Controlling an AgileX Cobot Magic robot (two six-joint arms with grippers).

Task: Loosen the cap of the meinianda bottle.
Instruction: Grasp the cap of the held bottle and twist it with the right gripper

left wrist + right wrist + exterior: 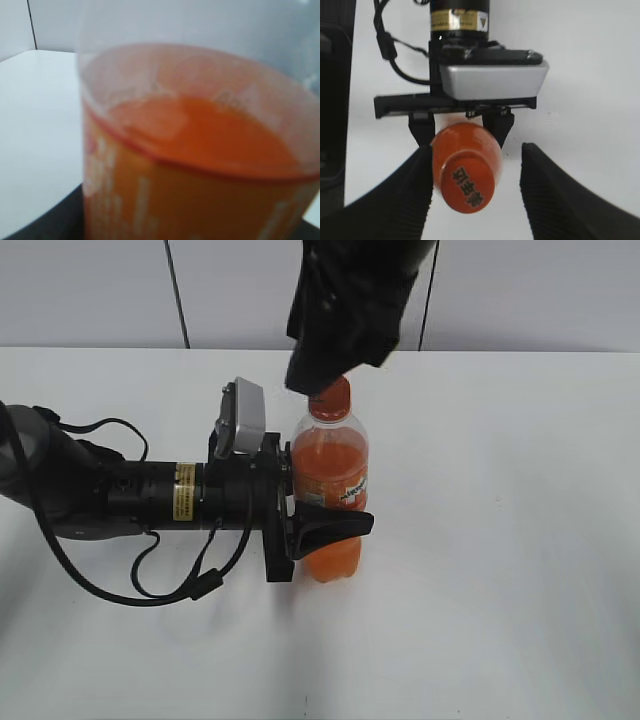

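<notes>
Orange cap (pixel 468 188) sits between parted right jaws — left jaws clasp the meinianda bottle (pixel 335 490).

Left pincer (pixel 322 523) clamped; right pincer (pixel 475 200) parted.

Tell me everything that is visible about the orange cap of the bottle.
The cap is small, round and orange, apparently plastic, with dark printed characters on its flat top. It sits on the neck of the upright bottle, not removed. In the right wrist view, the right end effector is above it, its ribbed fingers either side: the right one is clearly apart, while contact on the left cannot be judged. The left end effector grips the bottle lower down.
</notes>
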